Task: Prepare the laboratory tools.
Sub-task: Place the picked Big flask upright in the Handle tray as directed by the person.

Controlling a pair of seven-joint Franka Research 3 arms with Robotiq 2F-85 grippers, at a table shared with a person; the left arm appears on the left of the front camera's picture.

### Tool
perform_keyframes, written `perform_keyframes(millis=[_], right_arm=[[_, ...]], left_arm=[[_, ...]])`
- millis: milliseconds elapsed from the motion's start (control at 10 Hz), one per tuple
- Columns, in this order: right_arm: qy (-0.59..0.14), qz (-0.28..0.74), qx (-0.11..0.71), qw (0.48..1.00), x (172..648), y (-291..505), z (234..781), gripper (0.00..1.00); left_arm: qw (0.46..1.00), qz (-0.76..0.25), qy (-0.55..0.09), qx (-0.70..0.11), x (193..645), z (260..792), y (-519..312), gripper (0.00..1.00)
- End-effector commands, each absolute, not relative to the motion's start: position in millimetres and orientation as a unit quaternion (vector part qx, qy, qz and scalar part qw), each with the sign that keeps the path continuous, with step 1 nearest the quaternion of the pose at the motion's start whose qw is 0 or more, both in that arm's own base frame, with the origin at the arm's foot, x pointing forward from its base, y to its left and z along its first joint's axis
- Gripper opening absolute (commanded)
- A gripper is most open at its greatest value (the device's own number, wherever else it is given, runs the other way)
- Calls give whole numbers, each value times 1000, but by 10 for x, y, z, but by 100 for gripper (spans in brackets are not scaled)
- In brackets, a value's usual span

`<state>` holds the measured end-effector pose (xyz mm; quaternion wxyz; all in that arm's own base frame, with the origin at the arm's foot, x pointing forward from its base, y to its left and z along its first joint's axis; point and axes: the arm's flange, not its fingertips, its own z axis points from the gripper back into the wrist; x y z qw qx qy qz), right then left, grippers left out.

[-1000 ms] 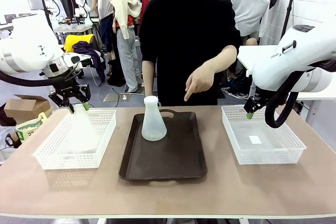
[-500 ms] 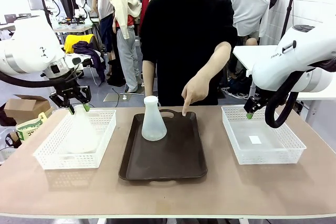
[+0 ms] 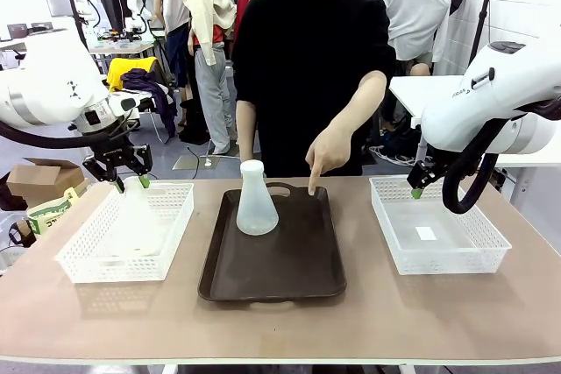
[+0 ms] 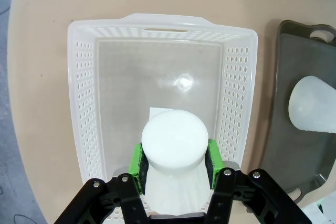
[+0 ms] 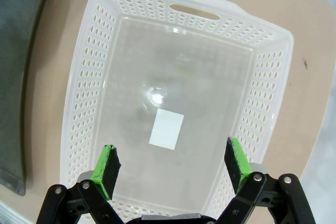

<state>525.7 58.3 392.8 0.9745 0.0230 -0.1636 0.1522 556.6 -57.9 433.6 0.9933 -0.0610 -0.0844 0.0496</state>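
Observation:
One frosted conical flask (image 3: pixel 256 203) stands upright just left of the middle of the dark brown tray (image 3: pixel 289 260); it also shows at the edge of the left wrist view (image 4: pixel 315 106). A second flask (image 3: pixel 133 221) sits in the left white basket (image 3: pixel 96 260). My left gripper (image 3: pixel 130 181) is shut on that flask's neck (image 4: pixel 174 142), green pads on both sides. My right gripper (image 5: pixel 170 169) hangs open above the right white basket (image 5: pixel 252 66), which holds a white slip. The person's hand (image 3: pixel 326 153) points a finger down at the tray's far edge.
The tray lies between the two baskets in the middle of the table. The right basket (image 3: pixel 478 247) stands at the table's right. The person stands at the far side. Bare tabletop (image 3: pixel 280 321) runs along the near edge.
The person's hand has dropped and now points at the tray's far edge. My left gripper has shifted slightly with the flask neck in it. The right arm has not moved.

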Motion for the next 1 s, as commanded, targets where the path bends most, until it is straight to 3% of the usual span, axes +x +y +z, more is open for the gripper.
perform_keyframes(millis=[0, 300, 600, 900], right_arm=[[-161, 153, 21, 975, 5254, 570, 3929, 100], [-161, 153, 21, 975, 5254, 570, 3929, 100], [-161, 153, 21, 975, 5254, 570, 3929, 100], [-161, 153, 21, 975, 5254, 570, 3929, 100]], left_arm=[[995, 40, -80, -49, 5573, 4292, -574, 0], [992, 9, -82, -98, 5554, 4426, -499, 0], [972, -99, -112, -180, 5339, 4686, -338, 0], [952, -192, -134, -198, 5206, 4782, -287, 0]])
